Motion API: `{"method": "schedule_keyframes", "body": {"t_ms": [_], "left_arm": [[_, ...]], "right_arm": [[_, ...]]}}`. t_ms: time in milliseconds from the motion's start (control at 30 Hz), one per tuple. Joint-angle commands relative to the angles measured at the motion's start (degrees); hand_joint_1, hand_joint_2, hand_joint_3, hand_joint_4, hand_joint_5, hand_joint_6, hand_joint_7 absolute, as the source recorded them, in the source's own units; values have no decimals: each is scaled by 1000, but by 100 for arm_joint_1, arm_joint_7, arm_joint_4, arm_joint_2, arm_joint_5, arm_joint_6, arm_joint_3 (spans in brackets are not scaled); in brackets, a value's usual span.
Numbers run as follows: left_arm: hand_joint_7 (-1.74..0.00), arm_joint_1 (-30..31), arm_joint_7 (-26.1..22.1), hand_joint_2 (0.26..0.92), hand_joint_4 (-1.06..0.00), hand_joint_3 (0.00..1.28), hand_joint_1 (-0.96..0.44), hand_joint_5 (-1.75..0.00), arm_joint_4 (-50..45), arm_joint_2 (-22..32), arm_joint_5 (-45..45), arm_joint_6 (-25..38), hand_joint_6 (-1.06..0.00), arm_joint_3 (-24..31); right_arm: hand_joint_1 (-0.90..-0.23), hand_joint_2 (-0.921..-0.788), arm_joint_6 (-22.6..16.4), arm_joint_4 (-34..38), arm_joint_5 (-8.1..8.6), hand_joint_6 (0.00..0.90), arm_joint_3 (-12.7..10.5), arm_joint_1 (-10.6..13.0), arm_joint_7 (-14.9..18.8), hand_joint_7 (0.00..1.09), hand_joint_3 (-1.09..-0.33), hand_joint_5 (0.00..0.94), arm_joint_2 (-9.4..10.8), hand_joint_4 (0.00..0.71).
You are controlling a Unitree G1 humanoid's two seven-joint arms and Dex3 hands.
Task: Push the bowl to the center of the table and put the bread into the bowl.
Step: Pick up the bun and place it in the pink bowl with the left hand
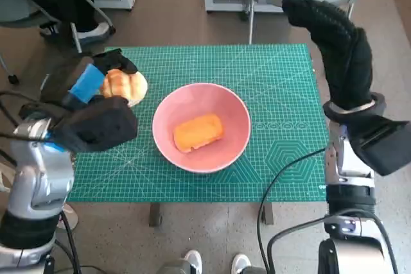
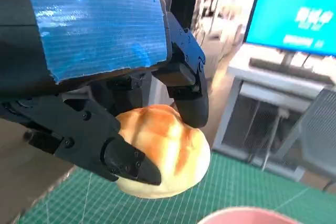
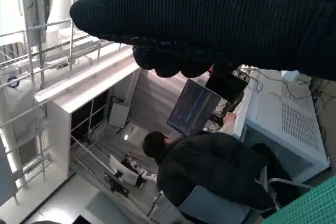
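On the green cutting mat (image 1: 282, 94) that covers the table, the pink bowl (image 1: 201, 126) sits near the middle with an orange loaf (image 1: 198, 131) inside, while the left hand (image 1: 96, 81) grips a round bread roll (image 2: 165, 153) beside the bowl and the gloved right hand (image 1: 334, 36) hovers raised, holding nothing, fingers loosely extended.

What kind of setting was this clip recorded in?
Probably a lab or office workspace: a green gridded cutting mat covers the small table, a person in dark clothes sits at a computer monitor, and another blue-lit screen stands on a white cabinet.
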Motion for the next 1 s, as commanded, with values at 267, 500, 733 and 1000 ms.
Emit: {"method": "schedule_keyframes", "body": {"t_ms": [267,500,733,1000], "left_arm": [[-1022,300,83,861,-735,127,1,-1190,-897,36,96,-179,-705,299],[-1095,386,352,878,-811,64,1,-1035,-1151,-108,88,-566,-695,304],[-1127,330,555,882,-838,48,1,-978,-966,-324,-57,-1001,-686,201],[-1107,150,579,905,-803,25,1,-1049,-615,-537,-124,-1364,-675,37]], "right_arm": [[-654,-921,73,65,50,-1,9,92,57,432,-780,0,12,194],[-644,-921,64,57,36,-1,17,87,38,434,-781,0,31,194],[-638,-921,51,106,26,0,14,59,20,438,-783,1,44,195],[-646,-921,38,104,23,-1,14,63,11,444,-781,1,55,196]]}}
